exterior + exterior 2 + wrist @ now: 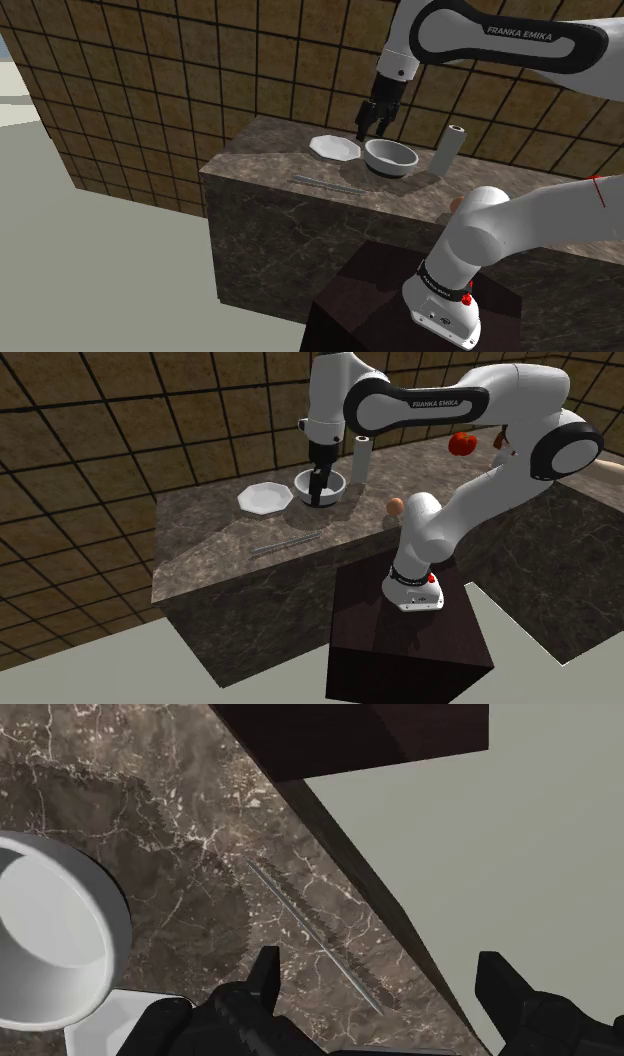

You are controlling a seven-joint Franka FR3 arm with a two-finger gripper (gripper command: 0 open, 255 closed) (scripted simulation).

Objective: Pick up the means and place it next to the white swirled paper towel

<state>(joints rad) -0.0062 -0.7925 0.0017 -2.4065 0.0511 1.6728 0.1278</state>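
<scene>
A thin grey strip lies flat on the dark marbled counter near its front edge. The white paper towel roll stands upright at the back of the counter, beside a white bowl. My gripper hangs open over the bowl's rim, on the side of the plate, with nothing between its fingers. The strip lies well in front of it, untouched.
A white octagonal plate sits next to the bowl. A small brownish round thing and a red one lie further along the counter. A tiled wall rises behind; the dark stand is in front.
</scene>
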